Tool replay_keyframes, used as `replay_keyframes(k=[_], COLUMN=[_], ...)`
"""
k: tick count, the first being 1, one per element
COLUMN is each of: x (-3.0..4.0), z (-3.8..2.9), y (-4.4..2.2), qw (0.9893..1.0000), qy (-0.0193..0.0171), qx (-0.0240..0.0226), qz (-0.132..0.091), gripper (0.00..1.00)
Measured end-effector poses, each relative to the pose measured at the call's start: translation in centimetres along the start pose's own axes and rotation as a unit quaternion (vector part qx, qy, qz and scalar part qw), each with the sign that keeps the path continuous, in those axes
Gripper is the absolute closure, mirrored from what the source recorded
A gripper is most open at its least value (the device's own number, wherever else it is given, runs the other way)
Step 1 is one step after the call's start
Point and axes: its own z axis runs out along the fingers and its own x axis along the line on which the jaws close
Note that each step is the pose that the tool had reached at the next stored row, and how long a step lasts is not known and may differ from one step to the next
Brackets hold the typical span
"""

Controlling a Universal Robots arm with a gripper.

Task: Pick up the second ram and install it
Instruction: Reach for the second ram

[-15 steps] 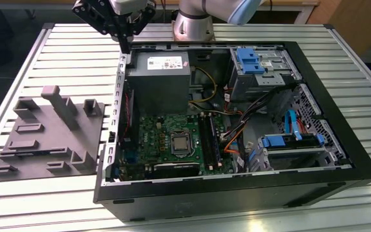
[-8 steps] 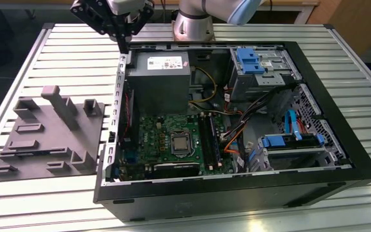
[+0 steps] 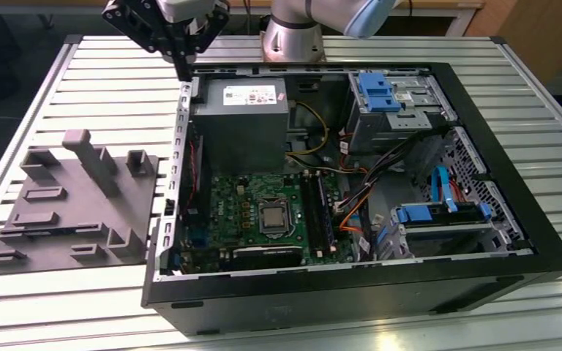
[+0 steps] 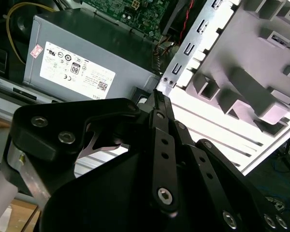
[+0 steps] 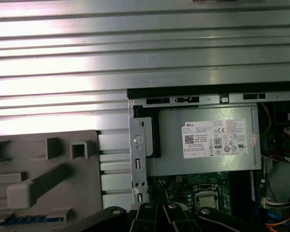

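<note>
The table (image 3: 85, 80) is ribbed bare metal with a bright, smooth sheen, and the holder tray (image 3: 66, 212) on it at the exterior view's left is matt grey plastic. The computer case (image 3: 359, 292) has a matt black outer frame and dull bare sheet metal inside. Its power supply (image 3: 237, 128) is flat grey metal with a white paper label (image 3: 249, 95), and the drive clips (image 3: 377, 91) are glossy blue plastic. The gripper (image 4: 157, 99) is matt black with shiny metal screw heads (image 4: 164, 194).
</note>
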Motion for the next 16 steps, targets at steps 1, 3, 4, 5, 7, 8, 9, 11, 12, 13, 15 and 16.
replay_keyframes(k=[1, 3, 4, 5, 7, 8, 9, 11, 12, 13, 15, 16], x=[0.06, 0.19, 0.25, 0.31, 0.43, 0.49, 0.55, 0.65, 0.69, 0.72, 0.78, 0.81], z=[0.0, -0.01, -0.01, -0.01, -0.02, -0.02, -0.02, -0.02, -0.02, -0.02, -0.02, -0.02], y=[-0.01, -0.01, -0.02, -0.02, -0.03, -0.04, -0.04, -0.05, -0.05, -0.05, -0.06, -0.06], qw=[1.0, 1.0, 1.0, 1.0, 1.0, 1.0, 1.0, 1.0, 1.0, 1.0, 1.0, 1.0], qy=[0.0, 0.0, 0.0, 0.0, 0.0, 0.0, 0.0, 0.0, 0.0, 0.0, 0.0, 0.0], qx=[0.0, 0.0, 0.0, 0.0, 0.0001, 0.0, 0.0, 0.0, 0.0, 0.0, 0.0, 0.0], qz=[0.0, 0.0, 0.0, 0.0, 0.0, 0.0, 0.0, 0.0, 0.0, 0.0, 0.0, 0.0], gripper=[0.89, 0.89, 0.89, 0.89, 0.89, 0.89, 0.89, 0.89, 0.89, 0.89, 0.89, 0.89])
